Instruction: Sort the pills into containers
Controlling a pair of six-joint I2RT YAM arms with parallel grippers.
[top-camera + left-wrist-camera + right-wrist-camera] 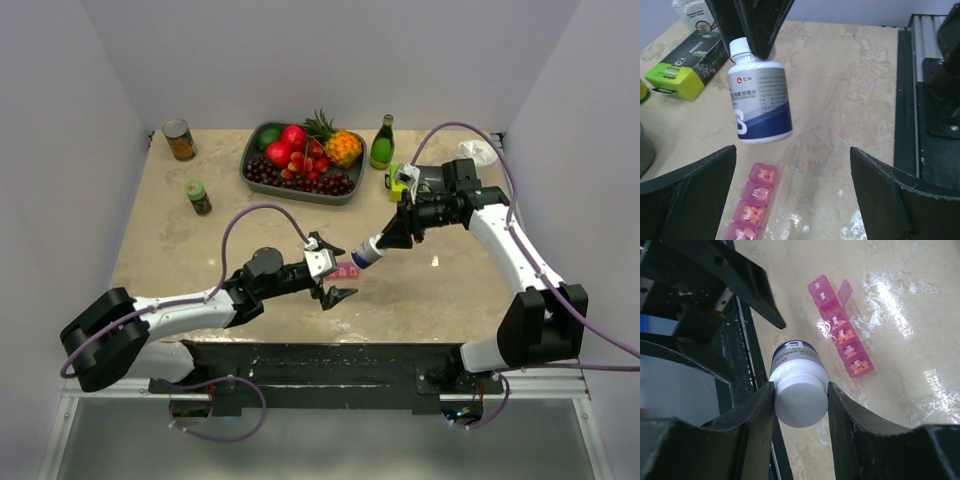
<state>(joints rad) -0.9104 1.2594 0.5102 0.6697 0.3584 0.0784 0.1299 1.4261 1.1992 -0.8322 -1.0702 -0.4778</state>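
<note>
Right wrist: right gripper [800,390] clamps white bottle [795,357] beside organiser [842,335]; some compartments [860,365] filled, end ones look empty; left gripper [792,148] gapes, holding nothing.

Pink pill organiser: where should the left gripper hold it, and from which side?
Probably from above, jaws across the narrow width of the pill organiser, pinching its long side walls at the closed compartments. It lies flat and slim, and lids stand open at one end; avoid that end.

The surface [430,300] is viewed whole from above and behind; the bottle [760,100] and pink organiser [842,337] are seen close by both wrist views.
</note>
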